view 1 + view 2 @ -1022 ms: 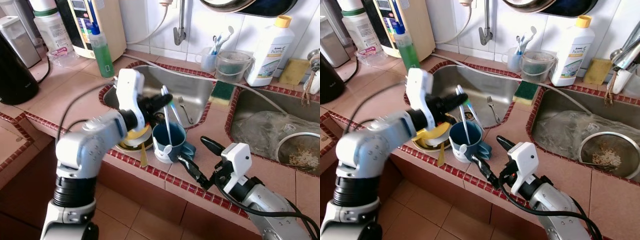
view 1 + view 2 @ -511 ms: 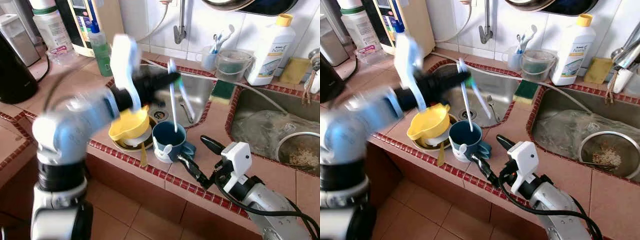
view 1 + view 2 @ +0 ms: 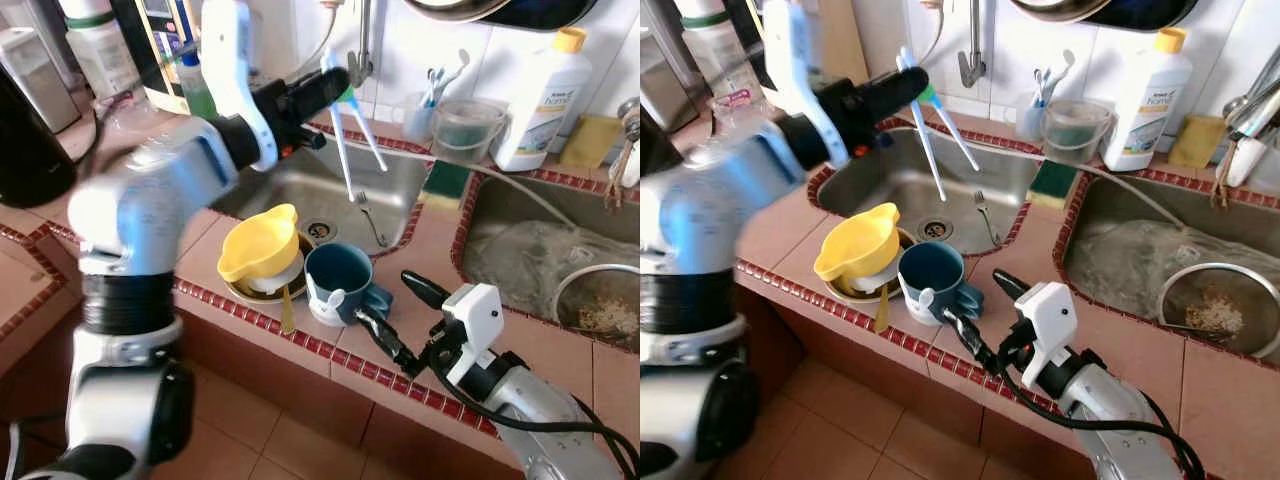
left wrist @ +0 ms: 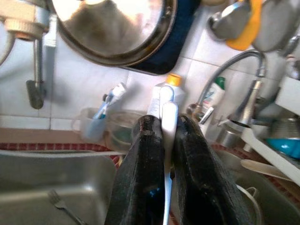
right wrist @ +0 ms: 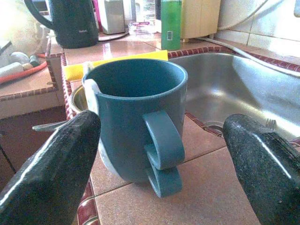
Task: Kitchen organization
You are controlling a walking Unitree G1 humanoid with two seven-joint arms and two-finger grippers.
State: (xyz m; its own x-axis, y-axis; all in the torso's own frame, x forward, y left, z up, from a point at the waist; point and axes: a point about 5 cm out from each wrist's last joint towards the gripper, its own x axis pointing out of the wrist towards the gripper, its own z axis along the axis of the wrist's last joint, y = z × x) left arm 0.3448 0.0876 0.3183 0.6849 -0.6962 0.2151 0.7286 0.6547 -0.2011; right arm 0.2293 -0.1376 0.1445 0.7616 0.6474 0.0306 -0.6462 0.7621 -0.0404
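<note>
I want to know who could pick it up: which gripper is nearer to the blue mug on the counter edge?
Right. The right gripper is open just beside the blue mug, facing its handle. The left gripper is raised over the sink, shut on two toothbrushes.

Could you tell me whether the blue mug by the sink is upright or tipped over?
Upright. The blue mug stands on the counter with its mouth facing up and its handle to the side.

Open steel sink basin point(image 3: 395, 190) offers passing room around a fork point(image 3: 366, 216); blue mug point(image 3: 338, 283) and yellow funnel point(image 3: 258, 243) crowd the tiled surface point(image 3: 420, 250) at its front rim.
</note>
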